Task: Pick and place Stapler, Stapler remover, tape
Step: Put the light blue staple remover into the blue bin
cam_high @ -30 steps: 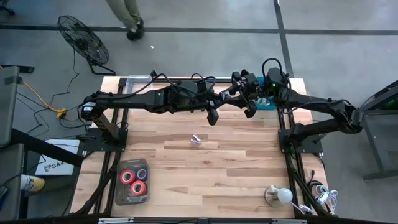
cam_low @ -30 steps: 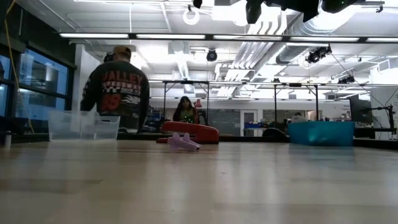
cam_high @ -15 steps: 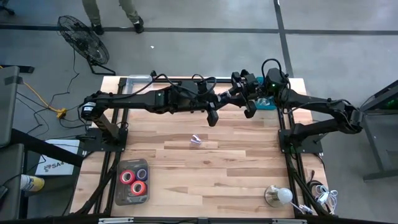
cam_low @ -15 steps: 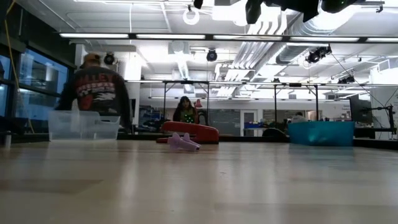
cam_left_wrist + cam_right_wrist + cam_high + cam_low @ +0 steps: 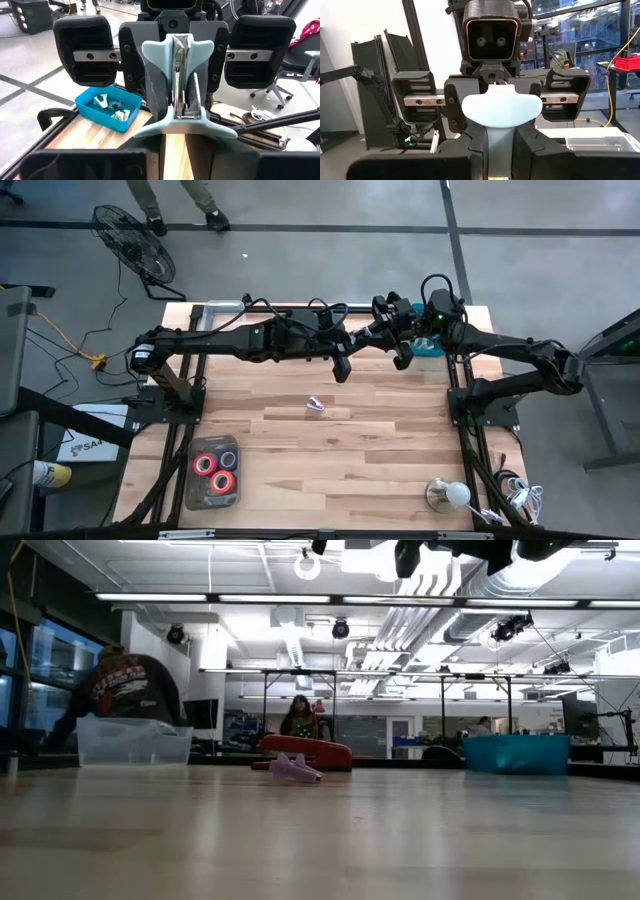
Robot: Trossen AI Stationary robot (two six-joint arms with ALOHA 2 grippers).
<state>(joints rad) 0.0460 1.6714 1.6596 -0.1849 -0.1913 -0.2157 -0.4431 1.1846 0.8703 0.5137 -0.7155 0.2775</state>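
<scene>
Both arms meet high above the table's far middle. My left gripper (image 5: 360,340) and my right gripper (image 5: 386,333) face each other tip to tip, both shut on one pale blue staple remover (image 5: 179,85), which the high view hides. A second small pale staple remover (image 5: 316,405) lies alone on the wood near the table's centre. The red stapler (image 5: 305,752) lies flat near the far edge, behind that remover in the low view. The tape rolls (image 5: 215,470), red and purple, sit in a dark tray at the near left corner. My left gripper (image 5: 175,142) meets the remover at its flared end (image 5: 150,131), which spreads across the fingertips; the pinch itself is hidden by that end. It comes level from the table's left. The remover is lifted clear. My right gripper (image 5: 500,150) pinches the remover's narrow pale stem (image 5: 500,142) between its two fingers, level from the table's right. The broad rounded end (image 5: 502,107) stands beyond the fingertips, toward the left gripper. The remover is clear of the table.
A blue bin (image 5: 432,348) holding pale claw pieces (image 5: 110,106) sits at the far right corner. A clear plastic bin (image 5: 133,742) stands at the far left. A lamp (image 5: 447,494) is at the near right corner. A person (image 5: 122,690) moves beyond the far edge.
Both arms and the held staple remover have kept still. My right gripper's fingers have closed further, and the person beyond the table's far edge has walked leftward in the low view.
</scene>
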